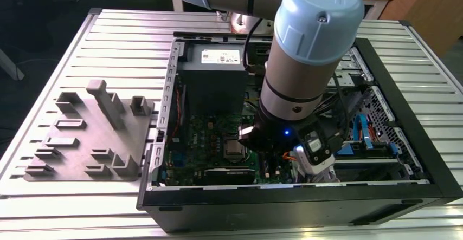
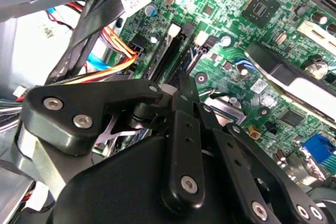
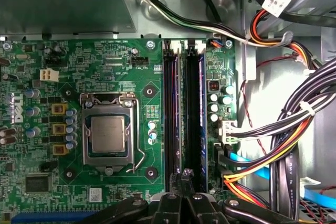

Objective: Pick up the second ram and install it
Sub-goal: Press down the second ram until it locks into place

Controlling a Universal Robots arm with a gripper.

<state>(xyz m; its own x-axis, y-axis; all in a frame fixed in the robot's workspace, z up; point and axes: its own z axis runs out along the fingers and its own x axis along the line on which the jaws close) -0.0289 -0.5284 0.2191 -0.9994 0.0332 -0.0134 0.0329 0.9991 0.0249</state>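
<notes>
End effector (image 3: 184, 174) hovering over motherboard (image 3: 105, 66) at black memory slots (image 3: 184, 114), fingers pressed together. Exterior view adding grey plastic fixture (image 1: 87, 137) sitting on ribbed metal bench (image 1: 123, 39).

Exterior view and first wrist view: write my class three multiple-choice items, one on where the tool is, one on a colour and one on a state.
1. Where is the black tool?
A. At the long black memory slots inside the black metal computer case
B. Outside that case
C. High in the air above it

2. What colour is the main circuit board?
A. Red
B. Green
C. Blue

3. In what state is the computer case?
A. Shut, with its panel on
B. Wrapped up
C. Open, with its inside showing

Answers:
1. A, because the first wrist view shows the tool's tip at the end of the slots.
2. B, because the board is green in both wrist views.
3. C, because the exterior view looks straight onto the board and cables.
</notes>
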